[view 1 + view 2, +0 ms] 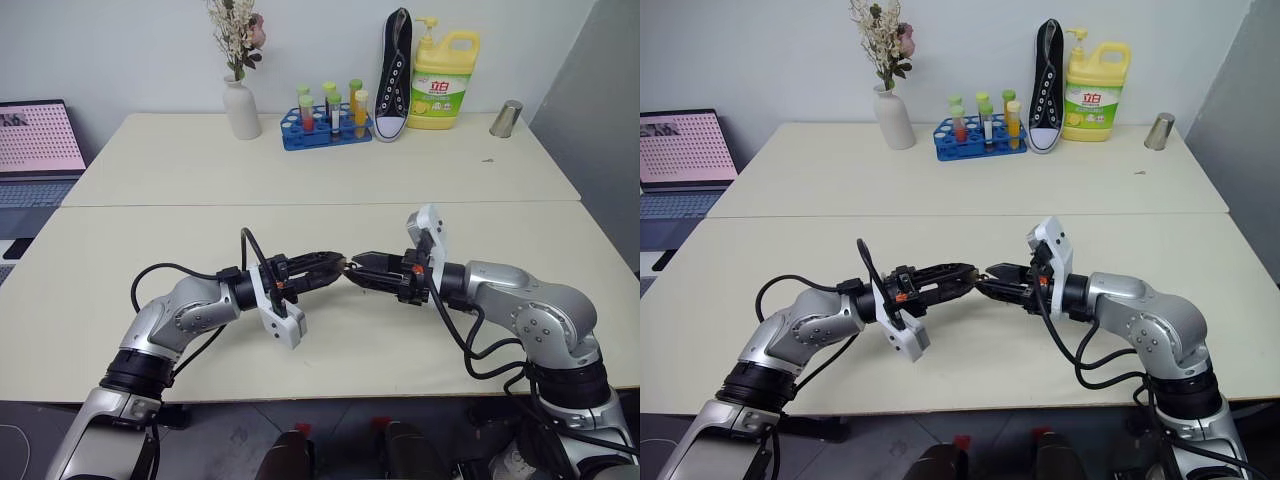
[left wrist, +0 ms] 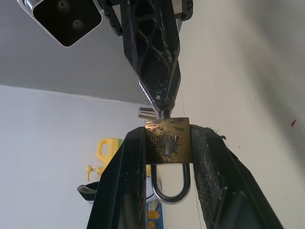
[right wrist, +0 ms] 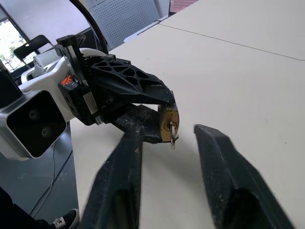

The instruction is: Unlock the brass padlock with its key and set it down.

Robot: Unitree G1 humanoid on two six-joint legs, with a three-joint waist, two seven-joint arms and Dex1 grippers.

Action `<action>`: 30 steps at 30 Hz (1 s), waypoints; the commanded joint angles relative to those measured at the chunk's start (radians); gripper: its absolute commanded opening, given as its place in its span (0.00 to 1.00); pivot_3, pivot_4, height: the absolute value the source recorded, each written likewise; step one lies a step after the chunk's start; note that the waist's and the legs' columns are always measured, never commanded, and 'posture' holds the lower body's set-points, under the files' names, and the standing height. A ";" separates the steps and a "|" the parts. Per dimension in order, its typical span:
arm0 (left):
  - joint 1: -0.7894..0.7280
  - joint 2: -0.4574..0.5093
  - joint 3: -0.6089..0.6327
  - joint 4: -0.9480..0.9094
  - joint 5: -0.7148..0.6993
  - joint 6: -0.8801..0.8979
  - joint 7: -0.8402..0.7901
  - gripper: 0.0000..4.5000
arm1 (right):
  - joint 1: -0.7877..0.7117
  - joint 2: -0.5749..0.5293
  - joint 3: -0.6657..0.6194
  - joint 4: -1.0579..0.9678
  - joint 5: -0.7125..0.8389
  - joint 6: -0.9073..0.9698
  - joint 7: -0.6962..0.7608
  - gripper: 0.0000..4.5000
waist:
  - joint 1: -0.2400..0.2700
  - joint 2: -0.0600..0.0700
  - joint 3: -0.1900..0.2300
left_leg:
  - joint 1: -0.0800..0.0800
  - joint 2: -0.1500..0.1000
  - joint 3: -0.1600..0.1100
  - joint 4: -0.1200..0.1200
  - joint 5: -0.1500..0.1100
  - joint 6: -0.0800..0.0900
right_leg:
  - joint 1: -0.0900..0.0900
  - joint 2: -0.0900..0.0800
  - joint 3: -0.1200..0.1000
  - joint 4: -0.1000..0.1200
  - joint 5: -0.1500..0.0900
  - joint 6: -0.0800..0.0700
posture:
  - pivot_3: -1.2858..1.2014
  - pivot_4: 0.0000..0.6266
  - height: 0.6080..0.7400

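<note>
My left hand (image 1: 335, 265) is clamped on the brass padlock (image 2: 167, 140), held up over the surface (image 1: 330, 345) with the shackle closed. The key (image 3: 173, 133) sits in the keyhole. My right hand (image 3: 167, 143) is released, fingers apart either side of the key. Next I should close squarely on the key head, then twist, keeping the left steady so the lock doesn't slip.

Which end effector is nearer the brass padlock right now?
Left. The left end effector clamps the brass padlock between its fingers, above the table. The right end effector faces it with fingers apart around the key in the lock.
</note>
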 commanded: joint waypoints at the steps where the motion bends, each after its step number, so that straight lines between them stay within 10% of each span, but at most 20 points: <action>1: -0.001 0.010 -0.004 -0.039 -0.013 0.000 0.017 0.21 | -0.020 0.003 -0.021 -0.021 0.030 0.005 0.006 0.06 | 0.000 0.000 0.000 | 0.000 0.000 0.000 -0.001 0.000 0.000 | 0.000 0.000 0.000 0.000 0.000 0.000 | 0.52 0.24 1.00; 15: 0.003 0.012 -0.007 -0.044 -0.001 0.006 0.030 0.21 | -0.035 0.004 -0.030 -0.017 0.063 0.048 0.007 0.00 | 0.000 0.000 0.000 | 0.000 0.000 0.000 -0.002 0.000 0.000 | 0.000 0.000 0.000 -0.002 0.000 0.000 | 0.52 0.24 1.00; 30: -0.009 0.021 -0.013 -0.031 0.040 0.000 0.061 0.21 | -0.175 0.147 -0.247 0.157 0.333 0.505 -0.222 0.00 | 0.000 0.000 0.000 | 0.000 0.000 0.000 -0.003 0.000 0.000 | -0.001 0.000 0.000 -0.002 0.000 0.000 | 0.52 0.24 1.00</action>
